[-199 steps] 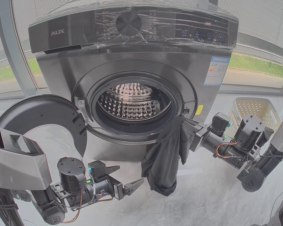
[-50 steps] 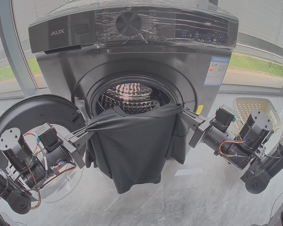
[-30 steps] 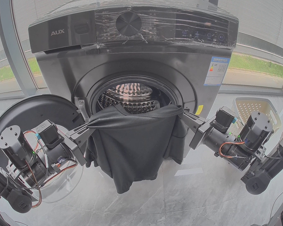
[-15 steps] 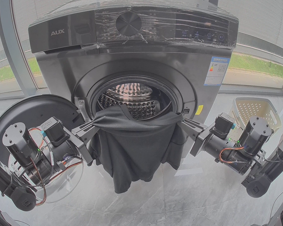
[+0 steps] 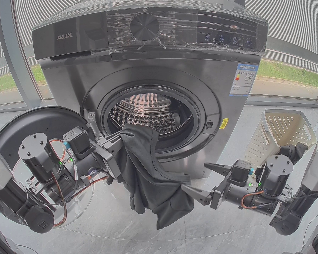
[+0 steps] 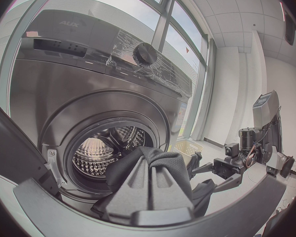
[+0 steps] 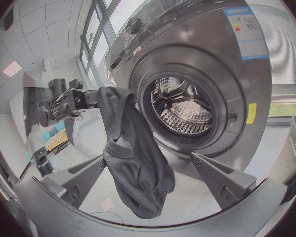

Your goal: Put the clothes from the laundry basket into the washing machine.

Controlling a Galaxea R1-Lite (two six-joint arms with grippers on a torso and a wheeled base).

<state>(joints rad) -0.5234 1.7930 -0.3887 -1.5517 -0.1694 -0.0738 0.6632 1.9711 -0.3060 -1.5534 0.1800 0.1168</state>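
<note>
A black garment hangs from my left gripper, which is shut on its upper edge at the lower left of the washing machine's open drum. In the left wrist view the shut fingers pinch the black cloth in front of the drum. My right gripper stands open, low and right of the hanging cloth. In the right wrist view the garment dangles between its spread fingers. The cream laundry basket stands to the right with dark cloth at its near rim.
The round machine door is swung open to the left, behind my left arm. Grey tiled floor lies in front of the machine. Glass walls surround the corner.
My right gripper has let go of the garment, opened and dropped down and back. The cloth, earlier stretched between both grippers, now hangs from the left one, which moved toward the drum opening.
</note>
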